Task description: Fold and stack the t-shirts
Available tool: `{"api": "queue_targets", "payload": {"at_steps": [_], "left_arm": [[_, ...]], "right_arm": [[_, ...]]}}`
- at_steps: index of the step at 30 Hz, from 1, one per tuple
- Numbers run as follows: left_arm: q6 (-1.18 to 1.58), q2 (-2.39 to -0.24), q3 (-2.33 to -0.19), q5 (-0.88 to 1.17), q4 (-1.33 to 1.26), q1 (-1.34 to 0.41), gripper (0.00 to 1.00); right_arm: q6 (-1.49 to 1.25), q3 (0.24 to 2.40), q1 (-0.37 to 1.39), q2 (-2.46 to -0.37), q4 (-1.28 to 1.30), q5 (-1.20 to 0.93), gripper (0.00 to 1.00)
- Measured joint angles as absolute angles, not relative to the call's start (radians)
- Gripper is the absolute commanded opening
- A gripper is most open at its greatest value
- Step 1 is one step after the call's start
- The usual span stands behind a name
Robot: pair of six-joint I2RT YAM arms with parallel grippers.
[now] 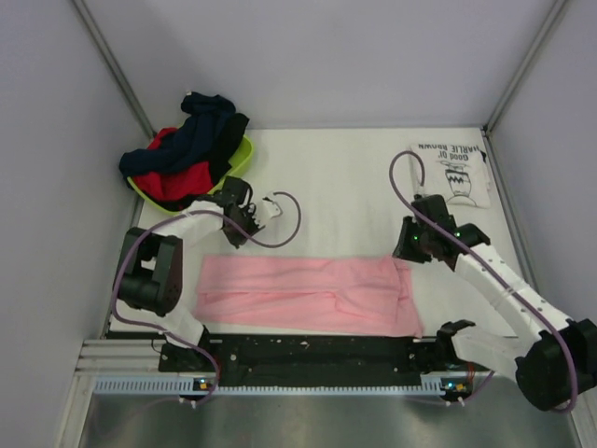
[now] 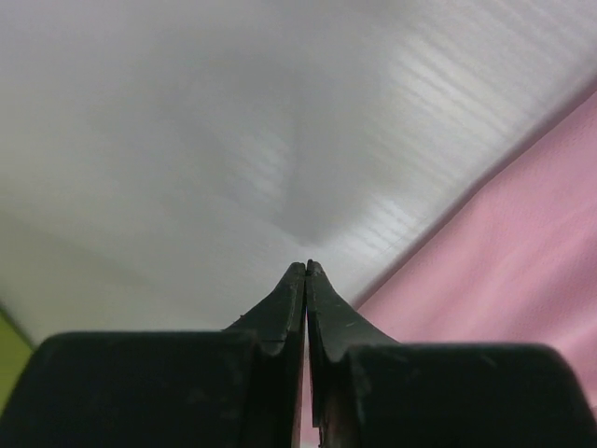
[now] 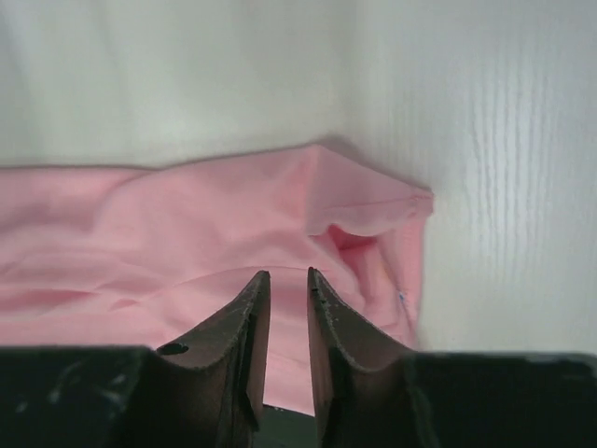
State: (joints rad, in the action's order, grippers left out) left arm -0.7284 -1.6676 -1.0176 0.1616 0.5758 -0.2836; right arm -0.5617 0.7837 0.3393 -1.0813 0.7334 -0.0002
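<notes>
On my feed the pink t-shirt (image 1: 308, 294) lies folded into a long strip across the lower middle of the top view, right by the arm bases. The white t-shirt (image 1: 454, 173) with the print sits flat in the upper right corner of the table (image 1: 336, 177). Left gripper (image 2: 306, 271) has its jaws pressed together on nothing, over bare table by the strip's upper left. Right gripper (image 3: 289, 275) is over the strip's right end, jaws a little apart, nothing pinched. The green basket (image 1: 244, 154) of dark clothes (image 1: 191, 149) is upper left.
</notes>
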Motion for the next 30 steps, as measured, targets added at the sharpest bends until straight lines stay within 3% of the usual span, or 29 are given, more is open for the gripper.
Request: {"api": "queue_targets", "payload": {"at_steps": [2,8,12,19,23,25,30], "left_arm": [[-0.717,-1.637,-1.025,0.13,0.595,-0.271,0.06],[-0.683,-1.557,-1.05,0.075,0.66,-0.196,0.05],[-0.682,-1.551,-0.993,0.043,0.677,-0.146,0.05],[-0.67,-1.574,-0.885,0.002,0.683,-0.089,0.04],[-0.656,-1.576,-0.885,-0.021,0.674,-0.08,0.07],[-0.654,-1.576,-0.885,-0.027,0.673,-0.066,0.12],[-0.646,-1.573,-0.899,-0.023,0.699,-0.011,0.44]], "right_arm": [[-0.558,0.827,0.414,-1.067,0.726,0.031,0.0],[-0.56,0.84,0.47,-1.237,0.599,0.024,0.0],[-0.569,0.806,0.399,-1.38,0.551,0.008,0.0],[-0.559,0.761,0.281,-1.455,0.499,0.01,0.0],[-0.535,0.87,0.265,-1.581,0.506,-0.013,0.0],[-0.515,0.982,0.263,-1.683,0.509,-0.025,0.0],[-0.486,1.315,0.252,-1.948,0.512,-0.105,0.0]]}}
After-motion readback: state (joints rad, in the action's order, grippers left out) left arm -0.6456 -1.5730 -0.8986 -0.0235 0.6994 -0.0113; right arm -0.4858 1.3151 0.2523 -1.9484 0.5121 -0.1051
